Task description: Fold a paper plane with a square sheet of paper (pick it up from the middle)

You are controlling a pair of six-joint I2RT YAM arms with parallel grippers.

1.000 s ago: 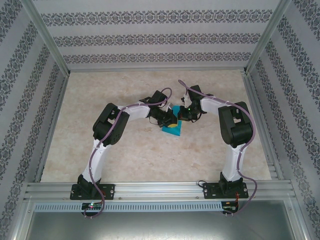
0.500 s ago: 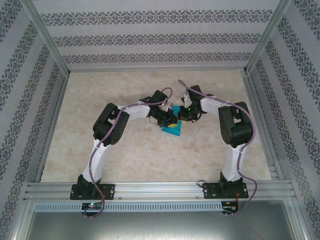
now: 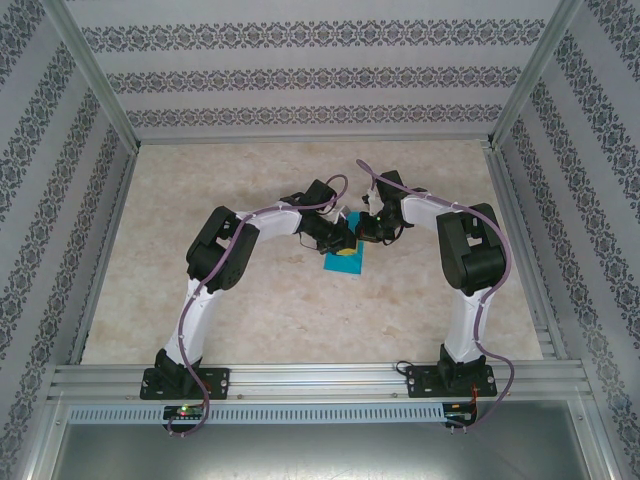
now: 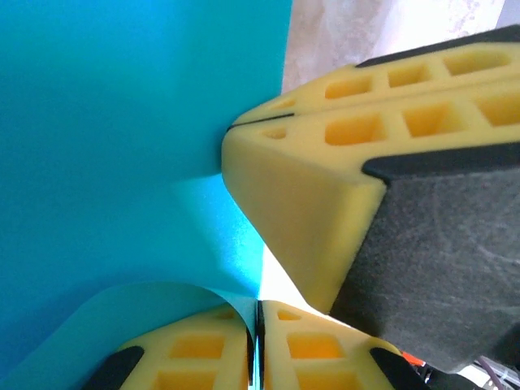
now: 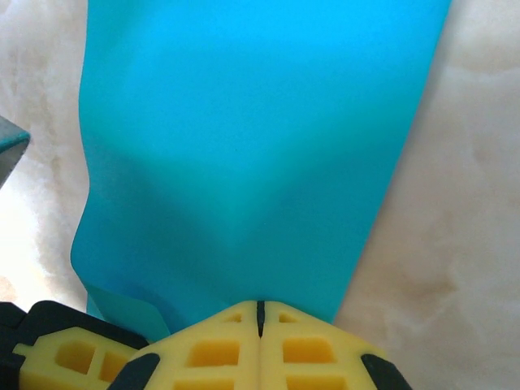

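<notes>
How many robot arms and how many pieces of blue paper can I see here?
Robot arms: 2, the left arm and the right arm.
Turquoise-blue paper: 1, the sheet of paper, pinched in the shut jaws of both arms.
Total: 3.

- No text, label, brand, number or sign can be read anywhere.
- The paper point(image 5: 260, 122) is plain and unmarked.
</notes>
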